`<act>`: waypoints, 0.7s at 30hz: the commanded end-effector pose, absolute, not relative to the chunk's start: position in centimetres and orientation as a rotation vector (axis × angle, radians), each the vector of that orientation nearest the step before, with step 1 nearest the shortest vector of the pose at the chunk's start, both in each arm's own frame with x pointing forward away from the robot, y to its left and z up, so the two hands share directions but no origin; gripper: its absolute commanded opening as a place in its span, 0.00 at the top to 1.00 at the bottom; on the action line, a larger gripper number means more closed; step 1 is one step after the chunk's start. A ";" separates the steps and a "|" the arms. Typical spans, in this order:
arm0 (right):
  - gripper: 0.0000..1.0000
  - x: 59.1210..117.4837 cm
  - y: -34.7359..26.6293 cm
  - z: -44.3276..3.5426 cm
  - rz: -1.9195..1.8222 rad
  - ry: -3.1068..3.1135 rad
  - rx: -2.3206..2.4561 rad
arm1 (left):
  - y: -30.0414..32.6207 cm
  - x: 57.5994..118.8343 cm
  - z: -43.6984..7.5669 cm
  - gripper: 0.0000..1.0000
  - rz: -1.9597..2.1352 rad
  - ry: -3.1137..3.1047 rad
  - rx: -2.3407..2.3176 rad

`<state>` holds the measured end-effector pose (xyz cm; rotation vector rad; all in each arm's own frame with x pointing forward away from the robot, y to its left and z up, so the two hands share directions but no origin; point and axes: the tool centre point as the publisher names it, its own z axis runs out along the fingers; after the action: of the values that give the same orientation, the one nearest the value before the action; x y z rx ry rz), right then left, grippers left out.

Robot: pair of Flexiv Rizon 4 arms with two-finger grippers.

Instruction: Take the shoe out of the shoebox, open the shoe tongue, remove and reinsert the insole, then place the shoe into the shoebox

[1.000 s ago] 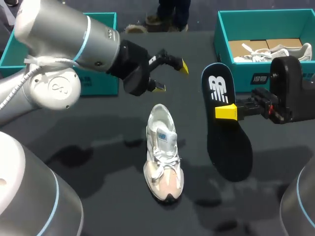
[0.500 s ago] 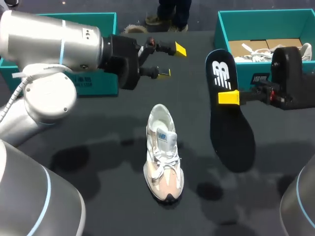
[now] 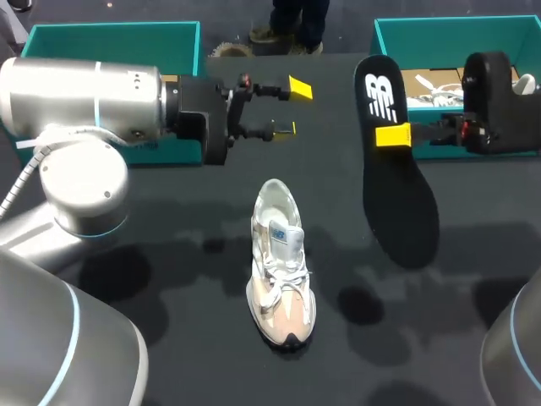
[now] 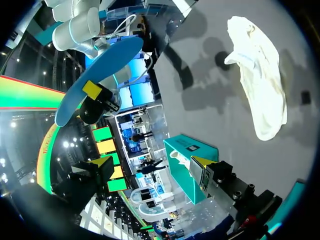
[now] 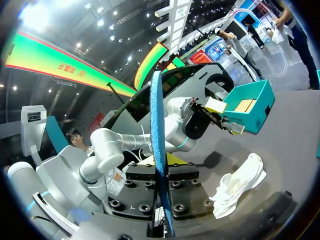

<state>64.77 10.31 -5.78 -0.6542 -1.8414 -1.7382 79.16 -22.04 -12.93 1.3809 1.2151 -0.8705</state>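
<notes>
Right pincer [image 3: 393,135] around the insole [image 3: 399,211]

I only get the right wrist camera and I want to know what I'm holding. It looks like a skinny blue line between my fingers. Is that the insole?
Observer: Yes. In the head view the right gripper is shut on the insole, and its upper face is black with a white logo.
Operator: Where is the box it goes back to?
Observer: The teal shoebox sits at the far right of the table, just beyond your gripper, with a second white shoe inside it.
Operator: Which way is my shoe facing?
Observer: From above, the shoe stands on its sole in the middle of the table, opening up, toe toward the robot and heel toward the far side.
</notes>
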 end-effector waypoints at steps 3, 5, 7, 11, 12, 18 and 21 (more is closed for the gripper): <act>1.00 66.1 10.5 -6.0 -1.747 -1.809 -0.696 | -22.0 79.5 -13.7 0.00 -0.892 1.233 1.352; 1.00 67.4 10.4 -6.4 -1.741 -1.777 -0.725 | -21.9 79.6 -13.8 0.00 -0.893 1.238 1.358; 1.00 68.9 10.3 -7.2 -1.713 -1.731 -0.776 | -22.0 79.7 -13.7 0.00 -0.897 1.233 1.366; 1.00 71.2 9.8 -8.0 -1.696 -1.636 -0.881 | -22.3 79.8 -13.6 0.00 -0.927 1.230 1.348; 1.00 71.6 9.8 -8.1 -1.698 -1.582 -0.931 | -22.4 79.7 -13.5 0.00 -0.939 1.220 1.347; 1.00 71.9 9.7 -8.2 -1.700 -1.546 -0.953 | -22.5 79.8 -13.3 0.00 -0.943 1.219 1.343; 1.00 71.9 9.7 -8.2 -1.700 -1.546 -0.953 | -22.5 79.8 -13.3 0.00 -0.943 1.219 1.343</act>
<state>71.80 9.52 -8.08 -0.9528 -1.5458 -1.7009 79.69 -22.37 -13.22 1.3419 1.2223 -0.9437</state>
